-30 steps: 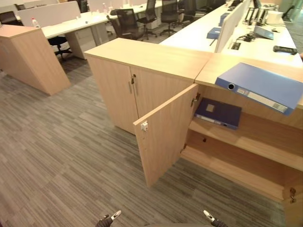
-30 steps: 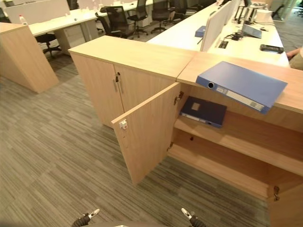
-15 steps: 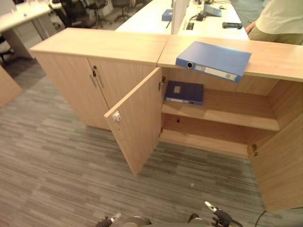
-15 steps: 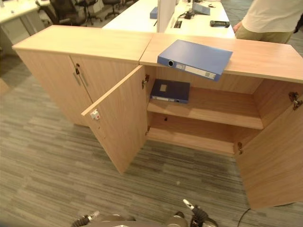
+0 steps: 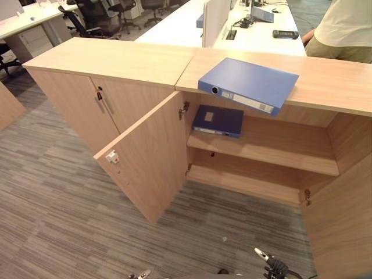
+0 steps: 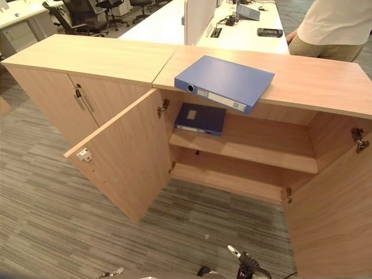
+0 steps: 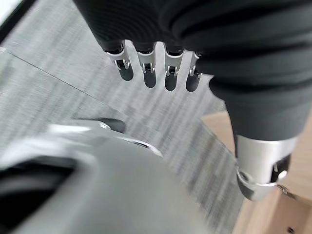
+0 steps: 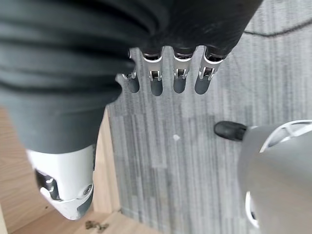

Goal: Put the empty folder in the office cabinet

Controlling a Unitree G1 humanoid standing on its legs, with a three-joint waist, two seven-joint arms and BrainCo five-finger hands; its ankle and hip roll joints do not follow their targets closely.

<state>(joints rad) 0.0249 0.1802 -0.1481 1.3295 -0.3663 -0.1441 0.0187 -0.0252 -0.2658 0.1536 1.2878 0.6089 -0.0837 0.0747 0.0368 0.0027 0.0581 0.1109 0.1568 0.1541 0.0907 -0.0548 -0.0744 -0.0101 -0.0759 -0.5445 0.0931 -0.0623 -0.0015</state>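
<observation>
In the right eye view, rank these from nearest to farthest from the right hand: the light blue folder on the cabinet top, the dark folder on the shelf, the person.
From the right hand:
1. Dark folder, on the upper shelf inside the open cabinet.
2. Light blue folder, on the cabinet top, overhanging its front edge.
3. Person, behind the cabinet, on the right.
</observation>
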